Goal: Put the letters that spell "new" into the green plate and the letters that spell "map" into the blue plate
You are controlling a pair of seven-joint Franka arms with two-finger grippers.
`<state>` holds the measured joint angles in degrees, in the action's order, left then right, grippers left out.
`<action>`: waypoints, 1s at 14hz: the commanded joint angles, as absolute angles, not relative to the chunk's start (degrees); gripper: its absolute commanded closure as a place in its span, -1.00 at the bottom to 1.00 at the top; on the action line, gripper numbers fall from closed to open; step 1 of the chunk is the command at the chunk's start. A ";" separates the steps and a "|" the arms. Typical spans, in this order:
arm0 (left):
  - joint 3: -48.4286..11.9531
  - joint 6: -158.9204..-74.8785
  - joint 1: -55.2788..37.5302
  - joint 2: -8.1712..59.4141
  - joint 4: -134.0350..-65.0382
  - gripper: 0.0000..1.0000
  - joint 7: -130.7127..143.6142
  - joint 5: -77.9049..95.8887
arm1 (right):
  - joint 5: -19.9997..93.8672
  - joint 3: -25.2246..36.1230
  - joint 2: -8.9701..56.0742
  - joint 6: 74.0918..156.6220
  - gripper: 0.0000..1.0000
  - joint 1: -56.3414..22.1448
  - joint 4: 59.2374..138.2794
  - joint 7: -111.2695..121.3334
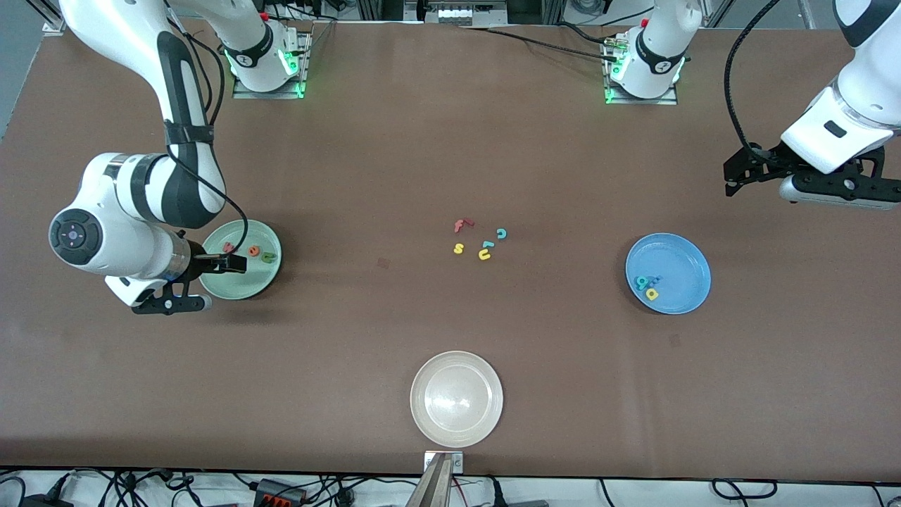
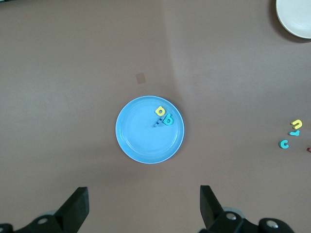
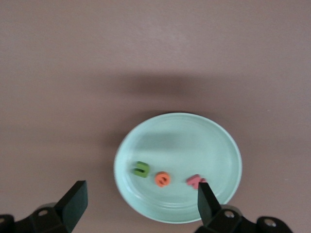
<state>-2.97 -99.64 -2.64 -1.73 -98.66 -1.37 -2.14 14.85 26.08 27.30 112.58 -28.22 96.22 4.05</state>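
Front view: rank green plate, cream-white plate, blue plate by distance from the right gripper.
1. Round pale mint-green plate, directly under the open right gripper.
2. Round cream-white plate, nearest the front camera.
3. Round mid-blue plate, toward the left arm's end.

Matt brown table (image 1: 422,155); glossy cream plate (image 1: 457,399) (faint sheen); smooth-glazed blue plate (image 1: 676,267)

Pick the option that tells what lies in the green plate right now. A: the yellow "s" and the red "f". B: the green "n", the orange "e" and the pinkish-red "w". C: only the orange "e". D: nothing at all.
B: the green plate holds the green "n", the orange "e" and the pinkish-red "w" in a row, seen between the open fingers of the right gripper.
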 commanded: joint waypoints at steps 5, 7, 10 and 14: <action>-2.72 -97.47 -2.46 -1.41 -97.47 -1.00 -2.81 -1.67 | -4.90 -0.07 10.74 104.09 -1.00 -5.38 93.36 -9.40; -2.72 -97.38 -2.46 -1.41 -97.47 -1.00 -2.73 -1.67 | -6.50 0.00 9.93 99.60 -1.00 -5.01 87.74 -9.05; -2.72 -97.38 -2.46 -1.41 -97.47 -1.00 -2.73 -1.23 | -4.75 0.62 9.67 95.81 -1.00 -1.07 83.41 -8.79; -2.81 -97.38 -2.46 -1.41 -97.47 -1.00 -2.81 -1.14 | -0.28 0.00 9.49 94.83 -1.00 6.14 84.72 -7.83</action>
